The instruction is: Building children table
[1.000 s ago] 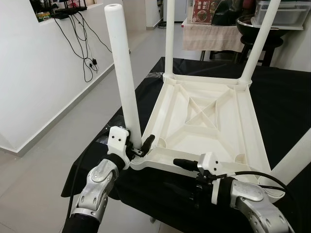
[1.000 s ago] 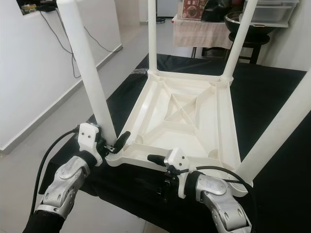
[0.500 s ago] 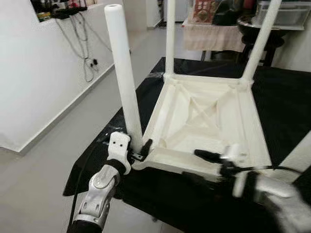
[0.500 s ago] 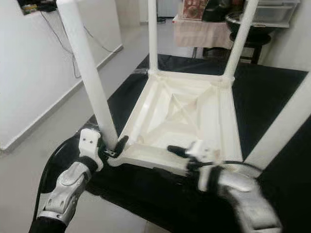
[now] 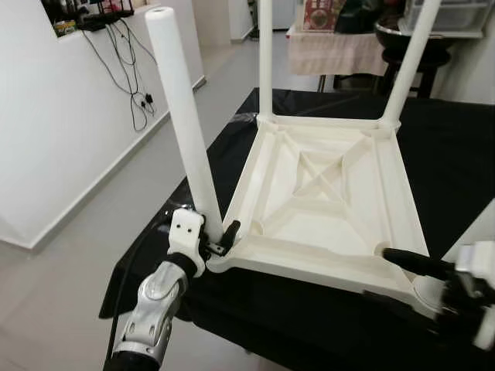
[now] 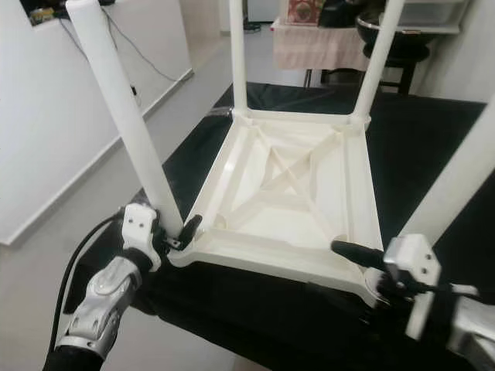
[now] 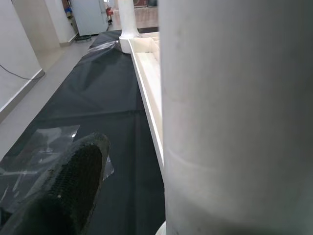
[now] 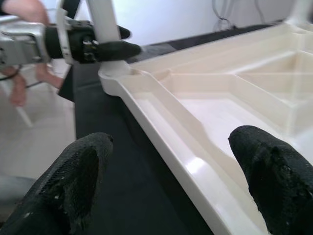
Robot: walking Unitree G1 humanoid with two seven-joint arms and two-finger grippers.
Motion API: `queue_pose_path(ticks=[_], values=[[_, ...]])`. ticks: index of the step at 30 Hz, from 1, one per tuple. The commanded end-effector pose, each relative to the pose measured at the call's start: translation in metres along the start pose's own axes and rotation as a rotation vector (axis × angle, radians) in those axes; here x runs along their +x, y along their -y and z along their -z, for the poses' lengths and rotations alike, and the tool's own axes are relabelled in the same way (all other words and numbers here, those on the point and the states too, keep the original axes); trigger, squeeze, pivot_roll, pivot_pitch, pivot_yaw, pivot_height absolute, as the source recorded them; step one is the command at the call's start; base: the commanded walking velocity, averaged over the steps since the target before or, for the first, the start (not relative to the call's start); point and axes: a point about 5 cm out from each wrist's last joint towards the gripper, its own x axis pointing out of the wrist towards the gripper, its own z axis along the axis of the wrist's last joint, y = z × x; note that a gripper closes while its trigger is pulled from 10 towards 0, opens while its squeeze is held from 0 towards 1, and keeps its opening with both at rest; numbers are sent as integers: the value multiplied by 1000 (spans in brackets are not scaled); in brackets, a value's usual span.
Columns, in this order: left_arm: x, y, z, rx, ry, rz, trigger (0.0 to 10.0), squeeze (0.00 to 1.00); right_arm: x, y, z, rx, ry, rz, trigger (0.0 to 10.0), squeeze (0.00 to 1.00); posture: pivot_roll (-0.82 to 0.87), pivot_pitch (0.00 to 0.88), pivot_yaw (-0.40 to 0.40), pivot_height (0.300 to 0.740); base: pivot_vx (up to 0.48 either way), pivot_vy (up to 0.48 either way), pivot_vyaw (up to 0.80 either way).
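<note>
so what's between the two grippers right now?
The near rim of the upturned white table, running from the left gripper at the near-left leg to the right gripper; seen in both eye views.

The right gripper's [image 8: 171, 181] 2 parted fingers [image 8: 80, 176] are above the upturned table's rim [image 8: 161, 127].

The white plastic children's table [image 5: 325, 201] lies upside down on the black-covered desk [image 5: 448, 154], ribbed underside facing up, its round legs [image 5: 182, 116] standing upright at the corners, near-left corner at the desk's edge.
</note>
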Motion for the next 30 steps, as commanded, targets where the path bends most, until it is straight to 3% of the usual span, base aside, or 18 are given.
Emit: queue_pose_path(ticks=[1, 2, 3, 5, 13, 14, 15, 16, 21, 30], values=[[-3, -11, 3, 13, -20, -30, 10000, 0, -15, 2, -8, -33, -20, 38, 10000, 0, -144, 32, 73, 740, 0, 0, 0], [-3, -11, 4, 14, -21, -32, 10000, 0, -31, 8, -13, -48, -31, 90, 10000, 0, -149, 30, 78, 740, 0, 0, 0], [-3, -11, 4, 14, -21, -32, 10000, 0, -31, 8, -13, -48, -31, 90, 10000, 0, -149, 30, 78, 740, 0, 0, 0], [-3, -12, 4, 15, -22, -34, 10000, 0, -50, 14, -23, -71, -32, 169, 10000, 0, -155, 31, 79, 740, 0, 0, 0], [-2, -13, 4, 12, -25, -43, 10000, 0, -74, 39, -47, -141, 39, 401, 10000, 0, -157, 25, 81, 740, 0, 0, 0], [-2, -14, 4, 9, -24, -45, 1765, 0, -72, 39, -52, -143, 84, 402, 10000, 0, -157, 25, 81, 740, 0, 0, 0], [-2, -14, 4, 7, -24, -47, 1765, 0, -70, 39, -55, -145, 117, 396, 10000, 0, -157, 25, 81, 740, 0, 0, 0], [-2, -14, 4, 6, -23, -48, 0, 0, -70, 38, -57, -145, 136, 391, 10000, 0, -157, 25, 81, 740, 0, 0, 0], [-1, -14, 4, 0, -21, -47, 0, 0, -61, 36, -76, -158, 301, 348, 10000, 0, -146, 17, 81, 740, 0, 0, 0], [-2, -14, 4, -2, -21, -55, 0, 0, -59, 45, -84, -147, 365, 366, 10000, 0, -140, 17, 66, 740, 0, 0, 0]])
